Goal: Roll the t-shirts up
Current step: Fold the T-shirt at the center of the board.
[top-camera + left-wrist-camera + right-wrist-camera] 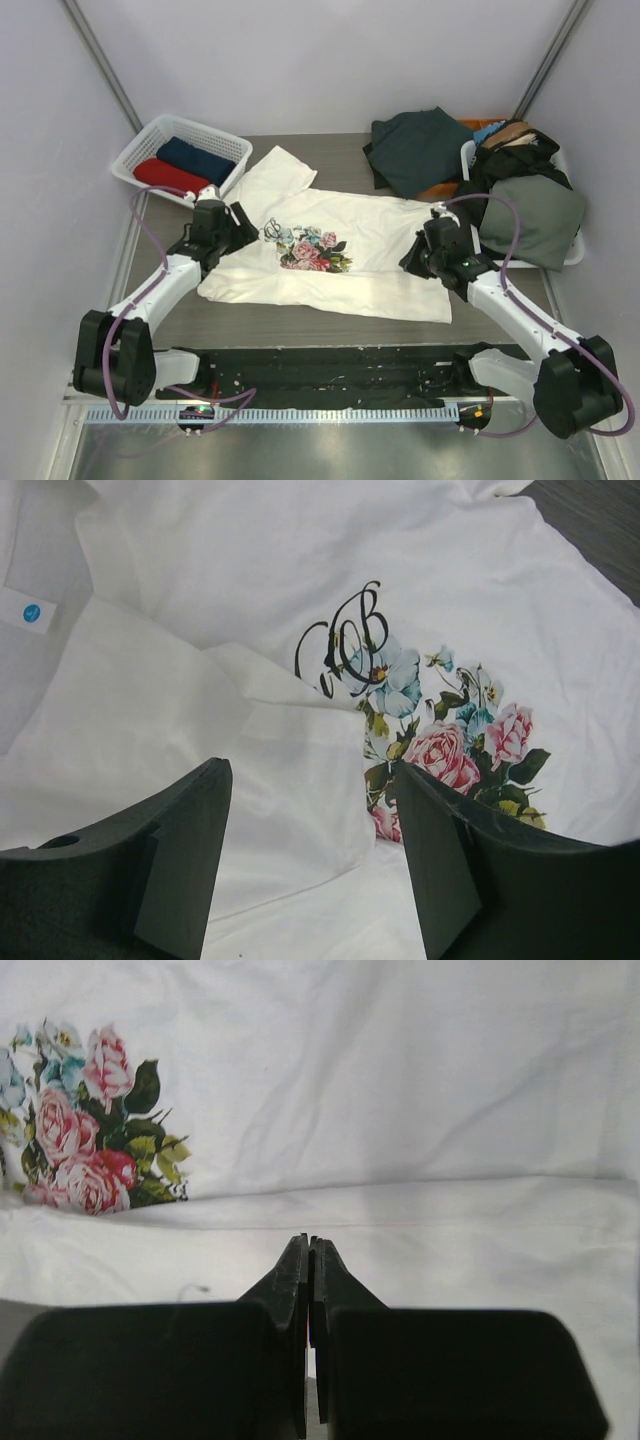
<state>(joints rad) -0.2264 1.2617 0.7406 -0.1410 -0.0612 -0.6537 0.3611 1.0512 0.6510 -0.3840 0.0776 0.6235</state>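
A cream-white t-shirt (pixel 385 240) with a pink rose print (pixel 312 248) lies spread on the table, its near side folded inward. My left gripper (pixel 243 228) is open and empty just above the left end of that folded part; in the left wrist view its jaws (pixel 310 780) straddle the white fold (pixel 290 780) beside the roses (pixel 445 752). My right gripper (pixel 414 258) is shut and empty over the shirt's right side; in the right wrist view its tips (pixel 310 1243) meet above white fabric (pixel 420 1110). A red t-shirt (pixel 170 176) and a navy one (pixel 205 158) lie rolled in a basket.
The white lattice basket (pixel 135 150) stands at the back left. At the back right, a dark green garment (pixel 420 148) and a grey-green one (pixel 535 215) are piled on and around a white bin (pixel 573 256). Grey walls close both sides.
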